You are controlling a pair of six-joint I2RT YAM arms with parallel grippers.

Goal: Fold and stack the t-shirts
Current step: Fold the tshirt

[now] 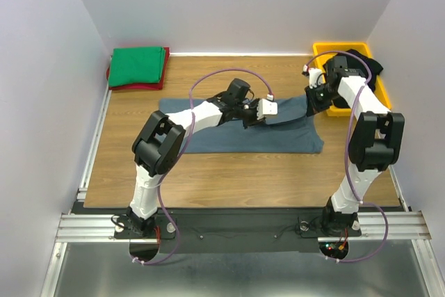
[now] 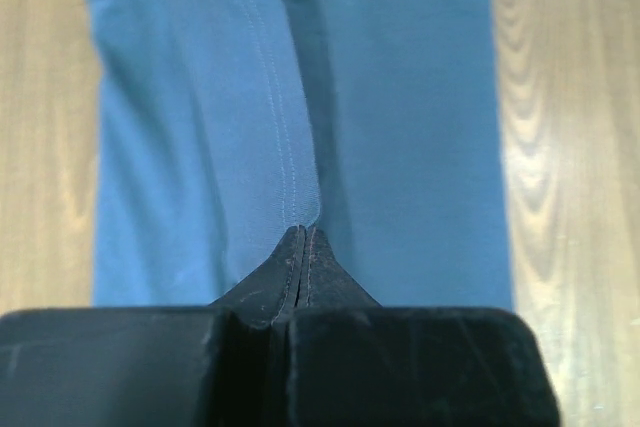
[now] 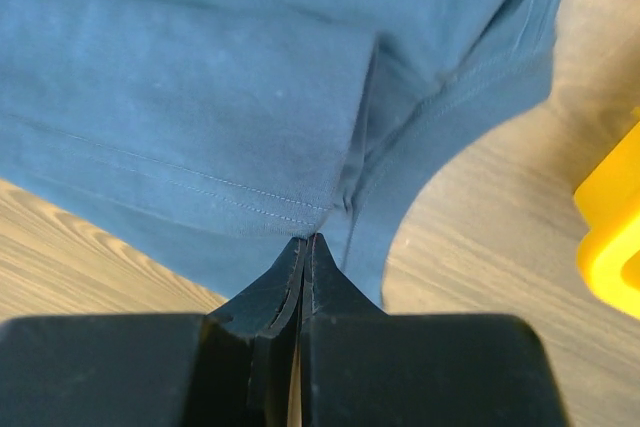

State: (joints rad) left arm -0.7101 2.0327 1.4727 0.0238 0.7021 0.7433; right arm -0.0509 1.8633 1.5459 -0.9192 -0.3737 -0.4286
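Wooden table (image 1: 229, 172) takes most of the top view, we see both arms reaching over it

Slate blue-grey t-shirt (image 1: 229, 137) lies spread flat mid-table, long axis left to right, right end near the yellow bin (image 1: 321, 49). A flap of it is lifted off the rest along the far edge, between the two grippers

Left arm (image 1: 158, 145) angles in from the near left, right arm (image 1: 374, 138) comes up the right side and bends back down toward the shirt's far right corner

Far left corner: green t-shirt (image 1: 138, 65) folded, sitting on top of a folded red t-shirt (image 1: 134, 86), only the red edges show

Far right corner: yellow bin holds black t-shirts (image 1: 366, 62), bunched, partly hidden by the right arm, so we can't tell how many

Left gripper (image 2: 303, 232) is clenched on a raised ridge of the blue-grey cloth, stitched seam running up from the tips, wood visible either side of the shirt

Right gripper (image 3: 308, 240) is clenched too, jaws pressed together right at a hemmed edge of the same shirt. The cloth looks pinched between the tips, though the contact is mostly hidden by the fingers. Bin corner shows at the right of that view
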